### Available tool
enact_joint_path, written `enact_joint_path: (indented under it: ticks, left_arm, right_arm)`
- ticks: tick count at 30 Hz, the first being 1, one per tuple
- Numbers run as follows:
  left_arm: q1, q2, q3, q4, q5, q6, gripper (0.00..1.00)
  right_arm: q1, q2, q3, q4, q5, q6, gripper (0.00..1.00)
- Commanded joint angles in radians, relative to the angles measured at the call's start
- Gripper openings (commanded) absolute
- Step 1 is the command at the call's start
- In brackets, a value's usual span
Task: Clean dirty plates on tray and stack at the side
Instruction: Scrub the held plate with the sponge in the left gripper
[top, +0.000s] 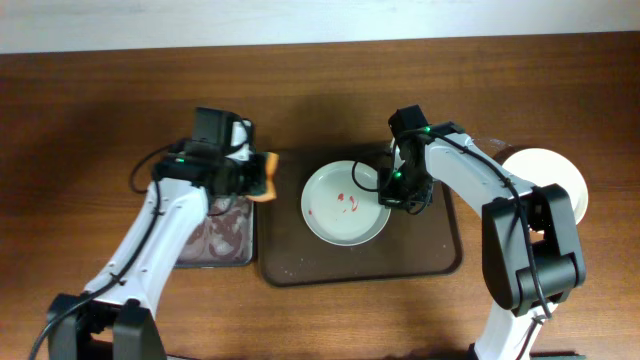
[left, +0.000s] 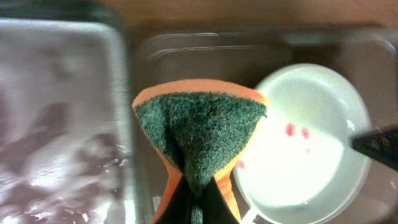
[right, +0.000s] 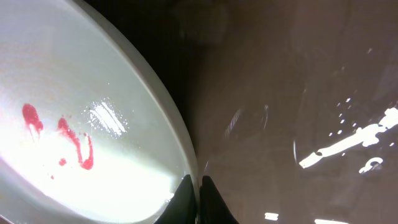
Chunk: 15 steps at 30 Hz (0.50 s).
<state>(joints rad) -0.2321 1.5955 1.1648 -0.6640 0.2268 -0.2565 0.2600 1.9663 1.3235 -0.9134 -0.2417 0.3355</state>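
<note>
A white plate (top: 343, 204) with red smears lies on the dark brown tray (top: 420, 258). My right gripper (top: 392, 197) is shut on the plate's right rim; the right wrist view shows the rim (right: 180, 143) pinched between my fingers (right: 199, 186). My left gripper (top: 252, 178) is shut on an orange sponge with a green scouring face (left: 199, 124), held above the tray's left edge, just left of the plate (left: 305, 143). A clean white plate (top: 550, 180) sits on the table to the right of the tray.
A metal basin (top: 222, 235) with murky water stands left of the tray, under my left arm; it also shows in the left wrist view (left: 62, 112). The tray's surface (right: 298, 93) is wet with shiny droplets.
</note>
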Motion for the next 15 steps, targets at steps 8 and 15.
enact_joint_path:
  ticks: [8,15]
  left_arm:
    - [-0.212,0.176,0.011,0.112,0.122,-0.167,0.00]
    - [-0.261,0.220,0.011,0.194,0.138,-0.434,0.00]
  right_arm:
    - [0.010,-0.028,-0.012,-0.006,-0.028,0.021,0.04]
    - [0.010,-0.028,-0.012,-0.010,-0.028,0.021,0.04]
